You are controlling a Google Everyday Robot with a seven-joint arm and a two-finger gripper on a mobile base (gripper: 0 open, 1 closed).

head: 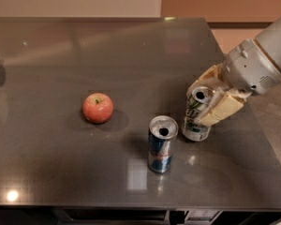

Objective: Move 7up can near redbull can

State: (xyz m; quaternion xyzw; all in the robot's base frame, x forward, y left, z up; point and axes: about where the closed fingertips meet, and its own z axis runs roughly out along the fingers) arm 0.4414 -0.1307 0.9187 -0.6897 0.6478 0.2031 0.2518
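The 7up can (195, 121), silver-white with green markings, stands upright on the dark table (107, 60), right of centre. My gripper (210, 100) comes in from the right and its cream fingers (221, 108) are closed around the can's upper part. The redbull can (160, 144), slim, blue and silver with an open top, stands upright just left of and in front of the 7up can, a small gap apart.
A red apple (98, 108) sits left of the cans. The table's right edge (267, 139) runs close behind my arm, and its front edge (131, 205) lies just below the redbull can.
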